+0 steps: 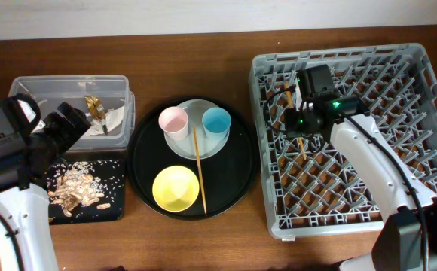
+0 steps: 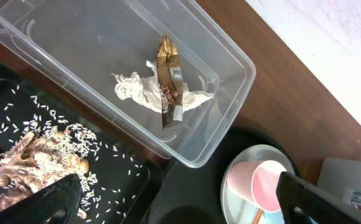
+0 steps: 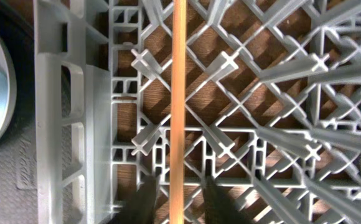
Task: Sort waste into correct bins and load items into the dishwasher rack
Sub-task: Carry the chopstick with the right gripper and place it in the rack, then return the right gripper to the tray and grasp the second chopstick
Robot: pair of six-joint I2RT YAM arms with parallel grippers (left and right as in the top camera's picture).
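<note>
Brown wooden desk (image 1: 203, 68). Right gripper (image 3: 174, 198) was letting go of one chopstick (image 3: 179, 93) low over the dishwasher rack (image 1: 339, 226), left side: loading step. Left gripper (image 2: 180, 199) gaped wide, empty, above the clear box (image 2: 233, 59). Next move likely was to fetch the second chopstick (image 1: 199, 169) from the round tray (image 1: 239, 150).

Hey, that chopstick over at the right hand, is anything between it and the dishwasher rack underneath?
Nothing visible does. The chopstick runs out from the right hand directly over the dishwasher rack, with only the rack's own ribs and pegs beneath and beside it.
</note>
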